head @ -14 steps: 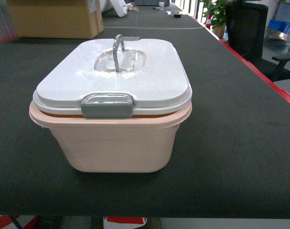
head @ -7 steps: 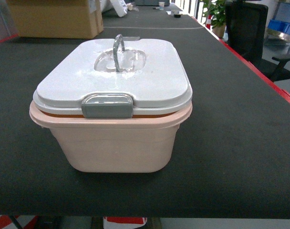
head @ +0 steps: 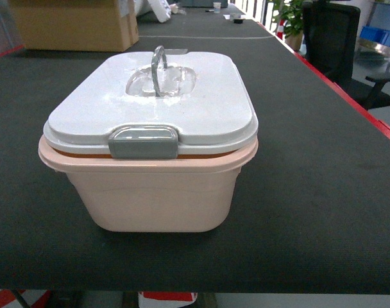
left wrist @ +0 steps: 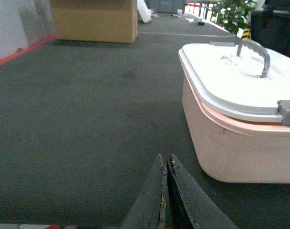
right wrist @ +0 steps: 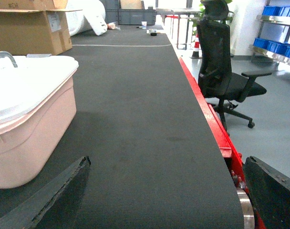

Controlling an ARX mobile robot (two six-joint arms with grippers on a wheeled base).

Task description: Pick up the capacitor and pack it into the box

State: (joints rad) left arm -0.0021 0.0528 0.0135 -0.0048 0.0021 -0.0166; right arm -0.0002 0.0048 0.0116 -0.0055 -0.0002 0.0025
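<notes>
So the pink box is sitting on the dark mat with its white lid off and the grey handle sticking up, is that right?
Not quite: the white lid is on the pink box, not off, with the grey latch at the front edge. The head view shows this. The rest holds: the box sits on the dark mat and the grey handle sticks up.

Box (head: 156,192) contents (capacitor included) hidden under the lid (head: 182,109).

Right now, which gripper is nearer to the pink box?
It looks close to even, perhaps the left. The left gripper, shut, sits low off the box's left front corner. The right gripper, wide open, sits off its right side, above the black mat.
</notes>
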